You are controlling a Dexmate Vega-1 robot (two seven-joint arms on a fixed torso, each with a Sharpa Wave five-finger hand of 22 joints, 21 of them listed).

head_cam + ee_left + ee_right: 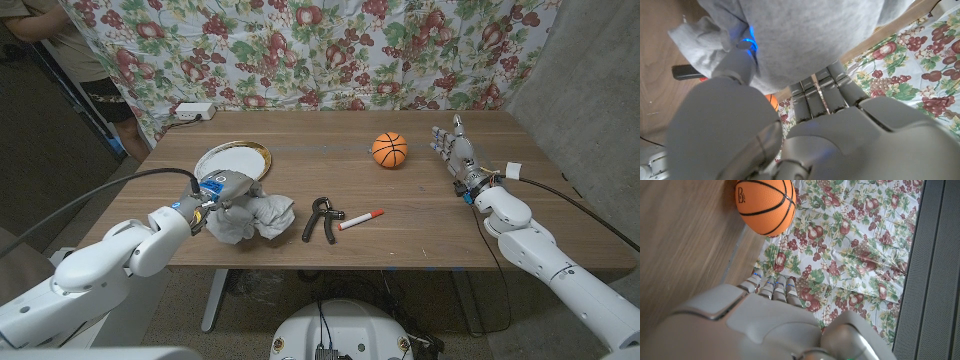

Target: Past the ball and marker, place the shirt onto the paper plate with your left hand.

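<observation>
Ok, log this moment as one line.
left hand: grips shirt | plate: bare, behind | right hand: idle, right of ball

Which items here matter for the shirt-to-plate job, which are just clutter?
Job: shirt, gripped by left hand; paper plate; ball and marker as landmarks.
Clutter: hand gripper tool; white box; right hand, idle.

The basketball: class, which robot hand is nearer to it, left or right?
Right. The right robot hand stands a short way to the basketball's right, apart from it. The left robot hand grips the shirt across the table beside the paper plate.
</observation>
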